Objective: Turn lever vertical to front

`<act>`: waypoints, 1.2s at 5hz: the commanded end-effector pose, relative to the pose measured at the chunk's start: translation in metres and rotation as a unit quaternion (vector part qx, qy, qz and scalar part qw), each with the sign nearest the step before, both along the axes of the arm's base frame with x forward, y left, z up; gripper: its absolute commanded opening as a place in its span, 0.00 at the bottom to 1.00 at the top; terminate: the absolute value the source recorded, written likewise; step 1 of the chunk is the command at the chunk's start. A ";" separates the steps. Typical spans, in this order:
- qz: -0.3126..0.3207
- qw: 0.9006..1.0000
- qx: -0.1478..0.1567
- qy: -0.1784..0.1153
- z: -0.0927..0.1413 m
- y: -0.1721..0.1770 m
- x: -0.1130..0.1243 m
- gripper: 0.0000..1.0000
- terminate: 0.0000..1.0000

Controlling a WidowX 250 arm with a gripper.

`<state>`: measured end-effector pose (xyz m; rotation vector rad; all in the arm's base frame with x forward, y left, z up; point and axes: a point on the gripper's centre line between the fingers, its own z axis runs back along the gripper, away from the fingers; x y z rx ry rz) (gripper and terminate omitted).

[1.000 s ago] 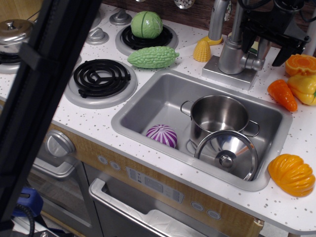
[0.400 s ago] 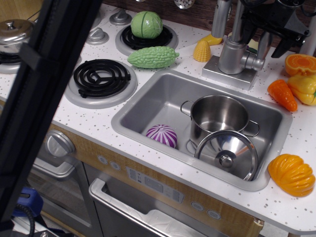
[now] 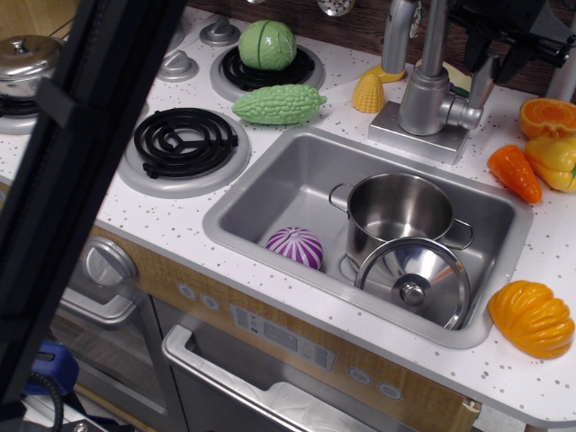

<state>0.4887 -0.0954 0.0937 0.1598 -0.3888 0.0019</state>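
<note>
At the upper right of the frame, your gripper (image 3: 507,56) hangs just above the faucet (image 3: 427,94), its dark fingers parted a little and holding nothing, as far as the cropped view shows. The lever (image 3: 482,83), a slim silver bar rising from the side stub at the faucet's right, stands near upright with its long axis running up toward the top edge, directly below and between your fingers; judging by this, the coming move turns on closing around that bar and swinging it down toward the sink (image 3: 270,193)
</note>
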 end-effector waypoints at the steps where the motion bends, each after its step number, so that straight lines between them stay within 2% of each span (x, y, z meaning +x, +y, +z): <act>1: 0.039 0.998 -0.036 -0.027 0.022 -0.010 -0.007 0.00 0.00; 2: 0.065 0.997 -0.041 0.008 0.022 -0.019 -0.020 0.00 0.00; 3: 0.081 0.995 -0.052 0.030 0.019 -0.023 -0.028 0.00 0.00; 5: 0.076 0.988 -0.100 0.092 -0.004 -0.019 -0.033 0.00 0.00; 6: 0.089 0.986 -0.089 0.113 -0.005 -0.023 -0.041 0.00 0.00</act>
